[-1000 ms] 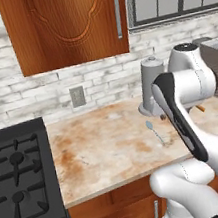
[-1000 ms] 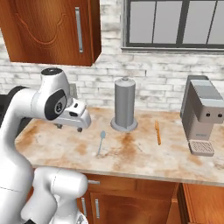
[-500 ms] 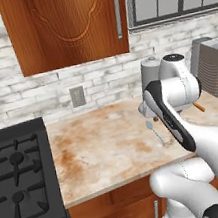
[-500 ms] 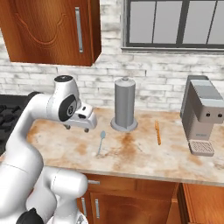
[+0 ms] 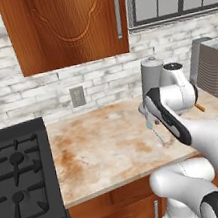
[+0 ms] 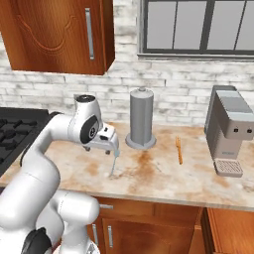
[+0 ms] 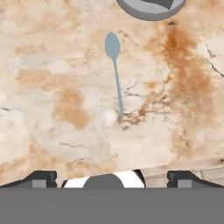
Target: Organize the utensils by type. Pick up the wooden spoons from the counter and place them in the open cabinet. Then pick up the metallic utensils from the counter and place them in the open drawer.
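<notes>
Fingers (image 7: 112, 177) stood wide apart, holding nothing, hovering above the counter (image 7: 52, 87) w/ both dark tips at the 6 o'clock edge of hand view. Thin silver spoon (image 7: 114, 65) lay flat on the counter at approx 12 o'clock from the fingers, bowl toward the grey cylindrical canister (image 7: 151, 8), handle pointing back toward the fingers; clear gap betw spoon and tips. In right base view the spoon (image 6: 113, 165) lay under the gripper (image 6: 113, 145), at 7 o'clock of the canister (image 6: 141, 119). An orange-brown wooden stick (image 6: 178, 150) lay on the counter betw canister and grey coffee machine (image 6: 229, 130), touching neither.
</notes>
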